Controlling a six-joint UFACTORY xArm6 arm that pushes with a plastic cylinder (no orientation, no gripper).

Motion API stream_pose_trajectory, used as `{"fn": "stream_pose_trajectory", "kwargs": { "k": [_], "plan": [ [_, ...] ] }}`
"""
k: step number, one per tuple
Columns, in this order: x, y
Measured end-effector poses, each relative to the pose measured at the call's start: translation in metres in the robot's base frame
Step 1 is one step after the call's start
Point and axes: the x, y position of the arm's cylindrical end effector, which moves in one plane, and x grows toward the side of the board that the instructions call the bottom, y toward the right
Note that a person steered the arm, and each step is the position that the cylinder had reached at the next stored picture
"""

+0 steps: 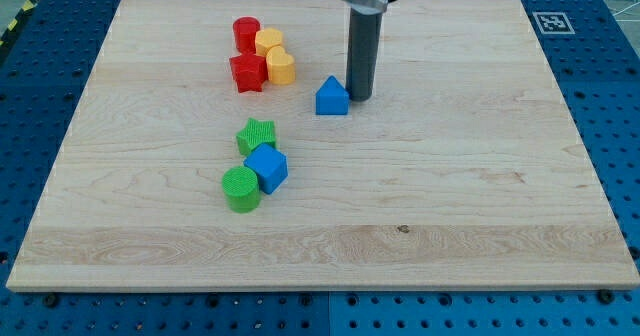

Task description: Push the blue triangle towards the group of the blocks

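The blue triangle (331, 96) lies on the wooden board (450, 196), a little above its middle. My tip (359, 97) stands just to the right of it, touching or almost touching its right side. To the triangle's upper left is a group of blocks: a red cylinder (246, 32), a yellow block (268, 44), a yellow heart-shaped block (281, 66) and a red star-shaped block (247, 72). The triangle is a short gap to the right of the yellow heart.
A second cluster lies lower left of the triangle: a green star (256, 134), a blue cube-like block (266, 167) and a green cylinder (240, 189). A blue pegboard table (600, 96) surrounds the board. A marker tag (552, 21) sits at the top right.
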Motion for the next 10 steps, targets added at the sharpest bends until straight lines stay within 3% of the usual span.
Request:
{"fn": "stream_pose_trajectory", "kwargs": {
  "k": [2,3,5,10],
  "plan": [
    [0.038,-0.015],
    [0.036,-0.007],
    [-0.008,0.015],
    [0.012,-0.037]
  ]
}}
